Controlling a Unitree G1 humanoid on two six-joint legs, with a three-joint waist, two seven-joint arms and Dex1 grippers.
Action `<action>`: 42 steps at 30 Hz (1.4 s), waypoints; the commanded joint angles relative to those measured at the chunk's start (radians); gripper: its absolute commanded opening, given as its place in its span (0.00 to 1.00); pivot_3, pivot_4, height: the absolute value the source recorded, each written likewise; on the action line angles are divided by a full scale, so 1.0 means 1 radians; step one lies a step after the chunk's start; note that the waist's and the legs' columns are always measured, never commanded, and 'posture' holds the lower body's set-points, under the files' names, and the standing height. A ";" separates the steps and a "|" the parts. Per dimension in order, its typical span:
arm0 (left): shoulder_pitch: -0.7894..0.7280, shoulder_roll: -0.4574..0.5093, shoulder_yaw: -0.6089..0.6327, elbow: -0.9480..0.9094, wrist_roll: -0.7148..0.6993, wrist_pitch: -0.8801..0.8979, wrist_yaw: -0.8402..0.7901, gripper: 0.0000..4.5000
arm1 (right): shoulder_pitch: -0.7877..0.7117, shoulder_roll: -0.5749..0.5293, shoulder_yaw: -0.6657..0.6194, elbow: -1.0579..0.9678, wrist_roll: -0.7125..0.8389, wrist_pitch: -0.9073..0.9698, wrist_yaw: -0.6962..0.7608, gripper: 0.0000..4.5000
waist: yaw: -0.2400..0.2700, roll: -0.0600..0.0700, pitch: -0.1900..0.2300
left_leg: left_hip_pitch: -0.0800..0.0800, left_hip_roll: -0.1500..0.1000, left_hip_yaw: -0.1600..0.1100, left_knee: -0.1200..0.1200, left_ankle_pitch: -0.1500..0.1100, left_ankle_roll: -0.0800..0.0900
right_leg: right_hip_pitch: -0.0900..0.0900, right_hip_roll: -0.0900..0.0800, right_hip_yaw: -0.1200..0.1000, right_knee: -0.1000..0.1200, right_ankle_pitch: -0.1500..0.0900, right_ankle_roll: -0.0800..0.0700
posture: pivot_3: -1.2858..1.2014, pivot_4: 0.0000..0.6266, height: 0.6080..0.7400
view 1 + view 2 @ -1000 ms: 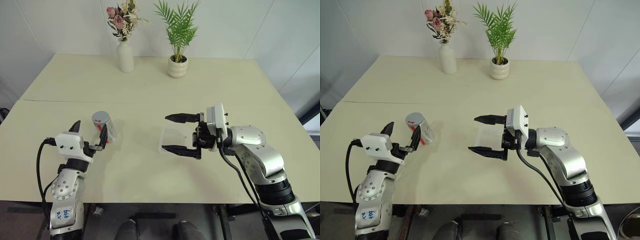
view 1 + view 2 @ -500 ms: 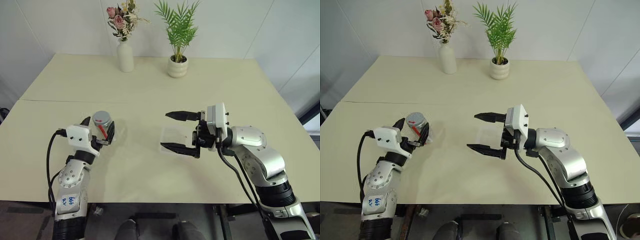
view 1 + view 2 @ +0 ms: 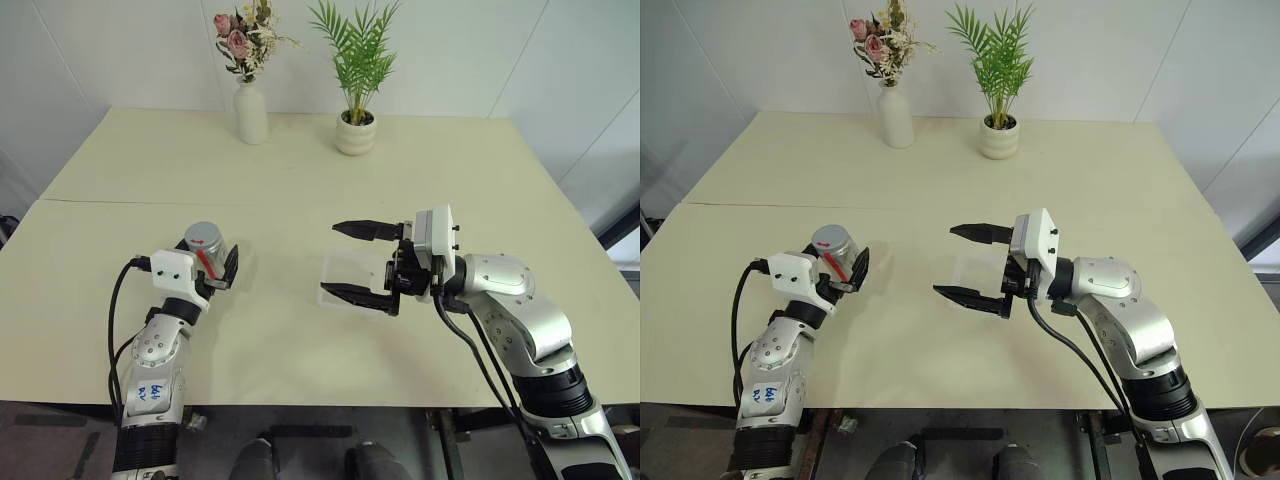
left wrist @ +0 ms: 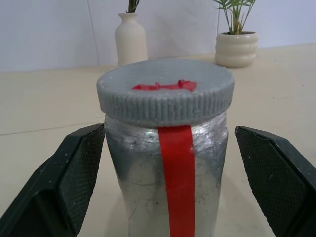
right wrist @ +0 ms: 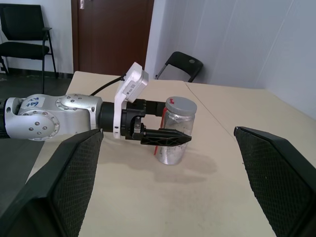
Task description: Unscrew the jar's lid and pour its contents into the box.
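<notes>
The jar (image 3: pixel 208 256) stands upright on the left of the table, clear with a red strip down its side. Its grey lid (image 4: pixel 165 96), marked red on top, is screwed on. My left gripper (image 3: pixel 212 266) is open with one finger on each side of the jar, and the left wrist view shows a gap on both sides. I cannot make out the contents through the cloudy glass. The box (image 3: pixel 348 274), a shallow clear tray, lies at the table's middle. My right gripper (image 3: pixel 331 258) hovers open over it, pointing left toward the jar (image 5: pixel 173 134).
A white vase of flowers (image 3: pixel 250 115) and a white plant pot (image 3: pixel 355 134) stand at the table's far side. A seam (image 3: pixel 100 202) crosses the table (image 3: pixel 300 180) on the left. The front edge runs just behind both arms.
My left gripper has come forward and to the right, so its open fingers now flank the jar instead of standing short of it. The right arm has stayed put.
</notes>
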 commanded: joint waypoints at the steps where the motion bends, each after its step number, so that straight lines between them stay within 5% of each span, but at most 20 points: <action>1: -0.013 0.004 -0.002 -0.011 0.015 -0.055 0.006 0.99 | -0.001 -0.007 -0.031 -0.040 0.009 -0.003 -0.008 1.00 | 0.000 0.000 0.000 | 0.000 0.000 0.000 0.000 0.000 0.000 | 0.000 0.000 0.000 0.000 0.000 0.000 | 0.52 0.24 1.00; 4: -0.010 0.006 -0.004 -0.009 0.024 -0.064 0.013 0.99 | 0.002 -0.007 -0.031 -0.041 0.008 -0.004 -0.011 1.00 | 0.000 0.000 0.000 | 0.000 0.000 0.000 0.000 0.000 0.000 | 0.000 0.000 0.000 0.000 0.000 0.000 | 0.52 0.24 1.00; 11: 0.000 0.007 -0.003 -0.015 0.046 -0.085 0.035 0.54 | 0.010 -0.001 -0.027 -0.044 0.008 -0.005 -0.022 1.00 | 0.000 0.000 0.000 | 0.000 0.000 0.000 0.000 0.000 0.000 | 0.000 0.000 0.000 0.000 0.000 0.000 | 0.52 0.24 1.00; 18: -0.001 0.014 0.000 -0.016 0.005 -0.090 -0.010 0.54 | 0.008 0.004 -0.022 -0.048 0.007 0.001 -0.038 1.00 | 0.000 0.000 0.000 | 0.000 0.000 0.000 0.000 0.000 0.000 | 0.000 0.000 0.000 0.000 0.000 0.000 | 0.52 0.24 1.00; 31: -0.115 0.164 -0.098 -0.032 -0.235 -0.022 -0.506 0.54 | -0.129 0.105 0.043 -0.112 0.025 0.266 -0.225 1.00 | -0.001 0.000 0.000 | -0.001 0.000 0.000 -0.003 0.000 -0.001 | -0.002 -0.001 0.000 -0.001 0.000 -0.001 | 0.52 0.24 1.00; 42: -0.244 0.194 -0.195 -0.009 -0.277 0.095 -0.706 0.54 | -0.229 0.148 0.088 -0.124 -0.022 0.408 -0.339 1.00 | -0.001 0.000 0.000 | -0.002 0.000 0.000 -0.003 0.000 0.000 | -0.003 -0.001 0.000 -0.001 0.000 -0.001 | 0.52 0.24 1.00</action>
